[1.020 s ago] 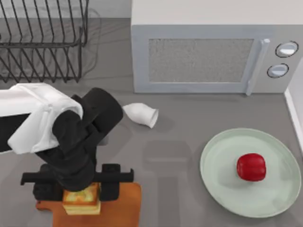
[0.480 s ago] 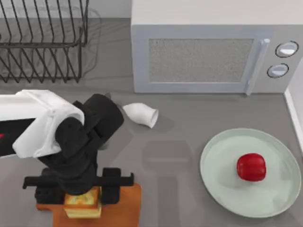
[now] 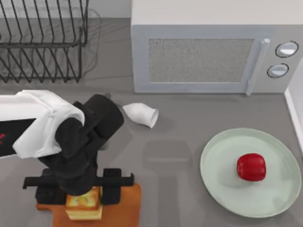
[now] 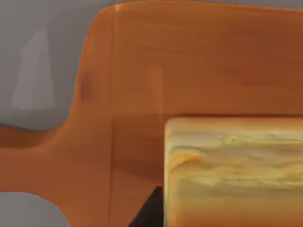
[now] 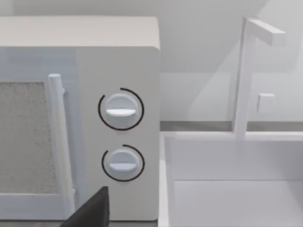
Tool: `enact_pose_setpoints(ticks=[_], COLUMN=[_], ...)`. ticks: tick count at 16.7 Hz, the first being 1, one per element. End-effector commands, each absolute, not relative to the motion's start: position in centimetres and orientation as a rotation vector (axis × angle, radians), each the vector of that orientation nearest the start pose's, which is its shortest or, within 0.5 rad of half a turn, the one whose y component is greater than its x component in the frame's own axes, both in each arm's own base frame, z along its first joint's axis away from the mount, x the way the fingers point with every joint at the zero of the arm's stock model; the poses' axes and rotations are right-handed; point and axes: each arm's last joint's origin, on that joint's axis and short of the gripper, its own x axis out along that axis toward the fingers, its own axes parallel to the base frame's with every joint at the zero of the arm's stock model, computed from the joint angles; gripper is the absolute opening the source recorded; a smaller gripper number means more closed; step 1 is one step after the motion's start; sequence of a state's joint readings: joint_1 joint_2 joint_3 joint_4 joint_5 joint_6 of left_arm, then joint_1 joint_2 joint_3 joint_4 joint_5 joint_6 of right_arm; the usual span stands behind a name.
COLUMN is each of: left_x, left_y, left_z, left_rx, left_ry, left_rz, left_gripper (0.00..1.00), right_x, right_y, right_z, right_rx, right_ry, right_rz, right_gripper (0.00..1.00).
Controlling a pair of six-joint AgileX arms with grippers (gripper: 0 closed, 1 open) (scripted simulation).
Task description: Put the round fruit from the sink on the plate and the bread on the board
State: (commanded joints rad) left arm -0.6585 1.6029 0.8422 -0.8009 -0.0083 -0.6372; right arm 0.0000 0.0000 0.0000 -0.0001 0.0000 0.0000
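Observation:
The golden bread point(image 3: 84, 204) sits between the black fingers of my left gripper point(image 3: 84, 195), which is shut on it over the orange-brown board point(image 3: 128, 208) at the table's front left. In the left wrist view the bread point(image 4: 232, 170) hangs just above the board point(image 4: 189, 61), close to its handle end. The red round fruit point(image 3: 251, 166) rests on the pale green plate point(image 3: 222, 189) at the right. The right wrist view looks at the white sink point(image 5: 236, 189) beside the microwave, with a dark piece of my right gripper point(image 5: 90, 210) at the edge.
A microwave point(image 3: 203, 52) stands at the back centre and a wire dish rack point(image 3: 42, 42) at the back left. A white cup point(image 3: 141, 115) lies on its side just behind my left arm. A faucet point(image 5: 241, 75) rises over the sink.
My left gripper has shifted slightly toward the table's front edge with the bread in it, lower over the board. The fruit and plate have not moved.

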Motion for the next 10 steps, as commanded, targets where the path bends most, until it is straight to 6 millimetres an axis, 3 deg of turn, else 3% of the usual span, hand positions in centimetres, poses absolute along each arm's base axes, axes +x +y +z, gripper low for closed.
enact_pose_setpoints(ticks=[3, 10], left_x=[20.15, 20.15], left_y=[-15.45, -15.45], left_z=[13.9, 13.9], left_rx=[0.017, 0.017], left_ry=[1.558, 1.558], left_rz=[-0.015, -0.015], left_gripper=[0.98, 1.0], right_x=[10.57, 10.57], right_y=[-0.12, -0.12], right_z=[16.0, 16.0], right_rx=[0.0, 0.0], right_ry=[0.0, 0.0], right_rz=[0.0, 0.0], right_gripper=[1.0, 1.0])
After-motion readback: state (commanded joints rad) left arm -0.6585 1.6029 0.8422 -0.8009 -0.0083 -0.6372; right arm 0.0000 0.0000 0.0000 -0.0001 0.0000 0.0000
